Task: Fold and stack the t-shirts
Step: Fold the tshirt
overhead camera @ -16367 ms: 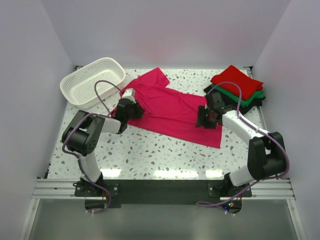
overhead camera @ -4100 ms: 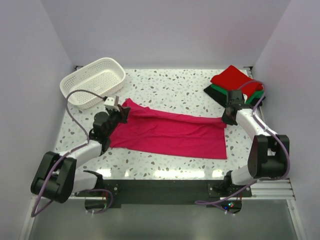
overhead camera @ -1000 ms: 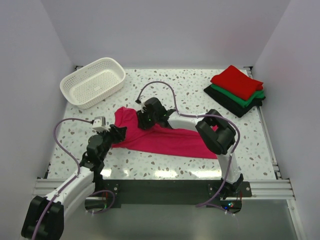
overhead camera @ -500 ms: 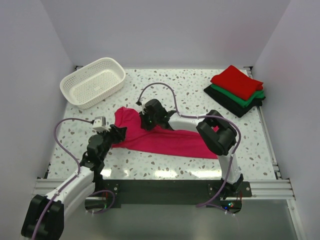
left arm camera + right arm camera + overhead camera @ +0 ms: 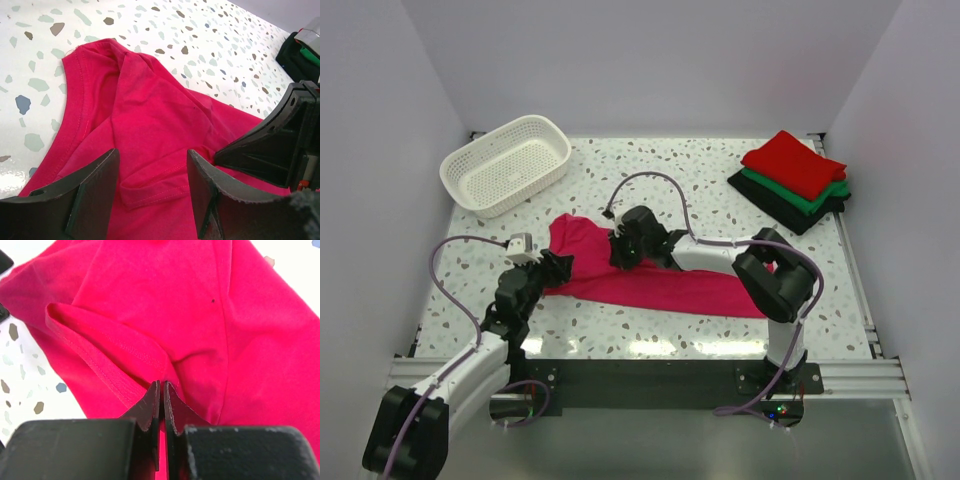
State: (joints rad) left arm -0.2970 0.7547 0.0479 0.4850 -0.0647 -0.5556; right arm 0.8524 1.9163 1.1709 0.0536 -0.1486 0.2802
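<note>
The magenta-pink t-shirt (image 5: 660, 285) lies in a long folded strip across the near middle of the table. My right gripper (image 5: 624, 257) reaches over to the strip's left part and is shut, pinching a raised fold of the pink cloth (image 5: 175, 305) between its fingertips (image 5: 156, 392). My left gripper (image 5: 562, 266) hangs open over the shirt's left end, its fingers (image 5: 95, 192) straddling a small hemmed fold (image 5: 150, 187) without touching it. The right gripper's black body (image 5: 280, 142) shows just beyond. Folded red (image 5: 793, 163), green (image 5: 823, 197) and black (image 5: 788, 210) t-shirts are stacked at the back right.
A white lattice basket (image 5: 505, 165) stands at the back left. The right arm (image 5: 720, 255) lies low across the shirt from the right side. White walls close the table on three sides. A purple cable (image 5: 650, 185) loops above the right wrist.
The right gripper closed on the shirt's fold and shifted slightly right and nearer, drawing the cloth with it. The left gripper stayed open and still.
</note>
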